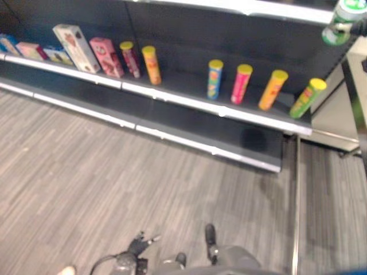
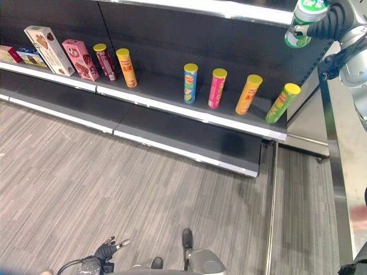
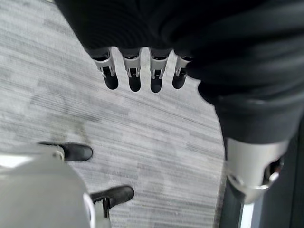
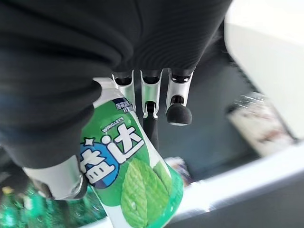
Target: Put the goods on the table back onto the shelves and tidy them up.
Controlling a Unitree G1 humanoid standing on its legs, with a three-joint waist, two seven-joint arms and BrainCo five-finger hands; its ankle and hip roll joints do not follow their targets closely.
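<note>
Upper frame: a shelf (image 2: 172, 106) carries boxes (image 2: 49, 48) at left and upright tubes (image 2: 217, 87) toward the right. At upper right, the right hand (image 2: 330, 23) holds a bottle (image 2: 304, 20) above them.

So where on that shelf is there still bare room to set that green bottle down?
The widest bare stretch lies between the orange can and the blue can. The lower shelf is bare all along. The boxes at the left, like the pink box, stand crowded. The right hand holds the green bottle up by the top shelf.
</note>
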